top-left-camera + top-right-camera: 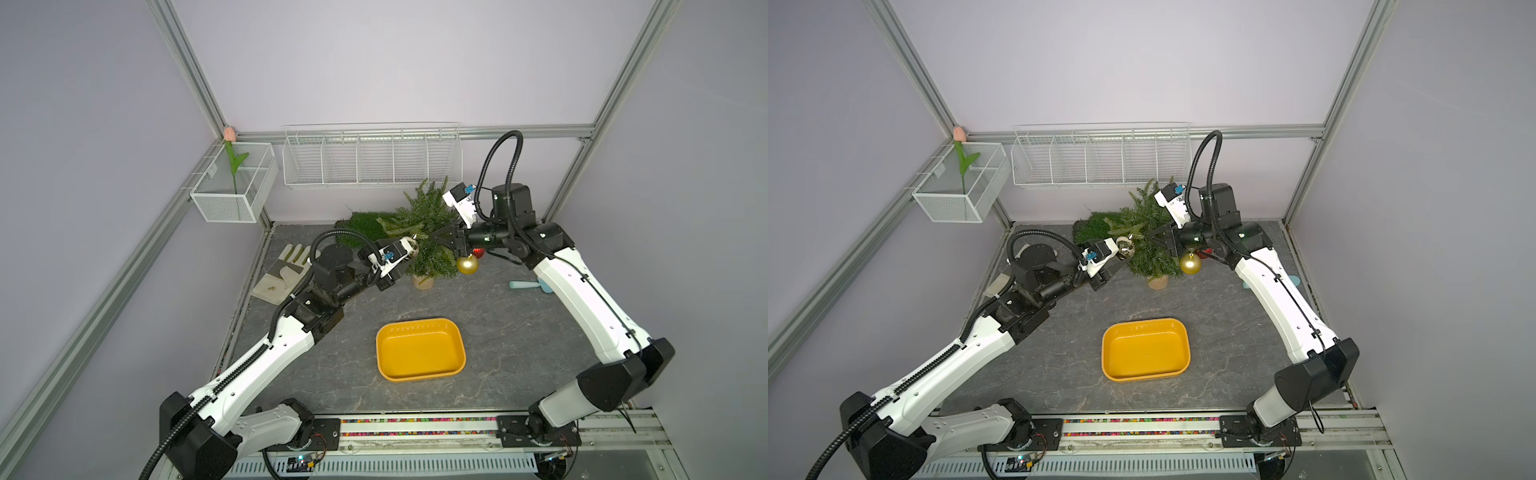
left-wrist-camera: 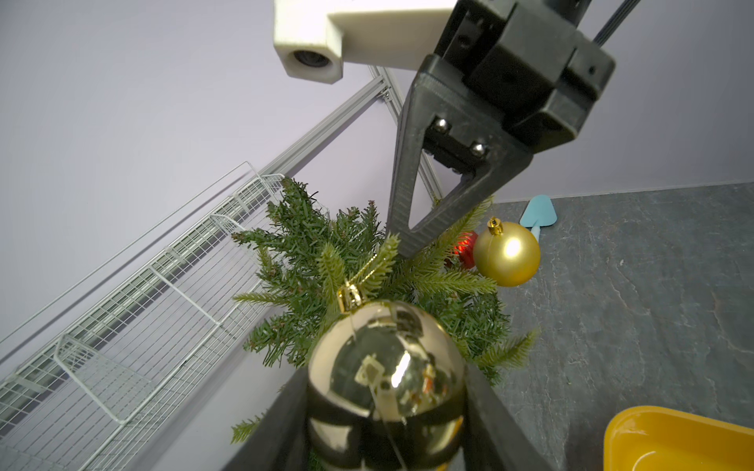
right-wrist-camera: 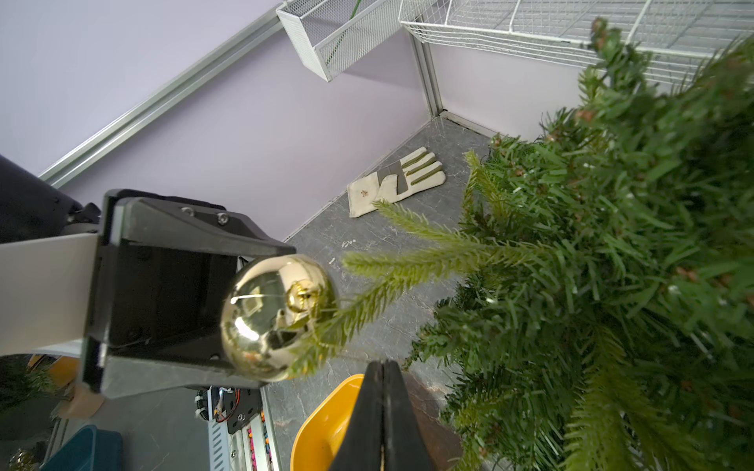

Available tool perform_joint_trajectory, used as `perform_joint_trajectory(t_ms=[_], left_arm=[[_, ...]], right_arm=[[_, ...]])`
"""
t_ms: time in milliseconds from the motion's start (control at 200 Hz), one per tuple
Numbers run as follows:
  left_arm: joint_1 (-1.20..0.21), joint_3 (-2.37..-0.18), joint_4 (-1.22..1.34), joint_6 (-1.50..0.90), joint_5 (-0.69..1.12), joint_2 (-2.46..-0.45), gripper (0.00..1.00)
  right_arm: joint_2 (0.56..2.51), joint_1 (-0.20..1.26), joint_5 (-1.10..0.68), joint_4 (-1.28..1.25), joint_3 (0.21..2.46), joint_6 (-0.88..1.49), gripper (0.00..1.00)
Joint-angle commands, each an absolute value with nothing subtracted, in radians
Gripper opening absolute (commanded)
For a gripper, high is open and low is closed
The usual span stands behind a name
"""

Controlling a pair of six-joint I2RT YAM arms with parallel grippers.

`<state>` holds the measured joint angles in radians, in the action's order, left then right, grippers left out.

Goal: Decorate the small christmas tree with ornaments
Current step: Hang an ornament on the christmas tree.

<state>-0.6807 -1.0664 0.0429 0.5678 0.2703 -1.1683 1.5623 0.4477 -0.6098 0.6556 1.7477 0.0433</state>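
The left gripper is grasping the shiny pale-gold bauble, holding its cap at a branch tip of the small christmas tree standing at the back of the table, while the right gripper, clenched shut, is reaching into the branches near the matte gold bauble.

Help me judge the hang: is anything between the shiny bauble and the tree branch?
Only the bauble's thin gold hanging loop. The shiny bauble in the left claw has its cap at a pale branch tip of the tree; the shut right claw sits close beside.

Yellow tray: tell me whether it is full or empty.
Empty: in both top views the yellow tray shows only its bare floor.
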Motion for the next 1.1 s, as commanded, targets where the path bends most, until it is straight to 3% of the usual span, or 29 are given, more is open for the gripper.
perform_joint_trajectory(t_ms=[0, 250, 650, 905, 1095], left_arm=[[-0.675, -1.122, 0.030, 0.560, 0.329, -1.182, 0.25], [-0.675, -1.142, -0.008, 0.569, 0.333, -1.196, 0.28], [-0.675, -1.118, -0.031, 0.533, 0.110, -1.193, 0.23], [-0.675, -1.005, 0.098, 0.535, 0.252, -1.107, 0.27], [-0.675, -1.026, 0.045, 0.524, 0.201, -1.109, 0.27]], right_arm=[[1.584, 0.448, -0.561, 0.666, 1.732, 0.021, 0.06], [1.603, 0.448, -0.554, 0.637, 1.741, 0.029, 0.07], [1.557, 0.448, -0.619, 0.571, 1.711, 0.047, 0.07], [1.528, 0.449, -0.687, 0.508, 1.685, 0.055, 0.07], [1.531, 0.451, -0.699, 0.505, 1.687, 0.066, 0.08]])
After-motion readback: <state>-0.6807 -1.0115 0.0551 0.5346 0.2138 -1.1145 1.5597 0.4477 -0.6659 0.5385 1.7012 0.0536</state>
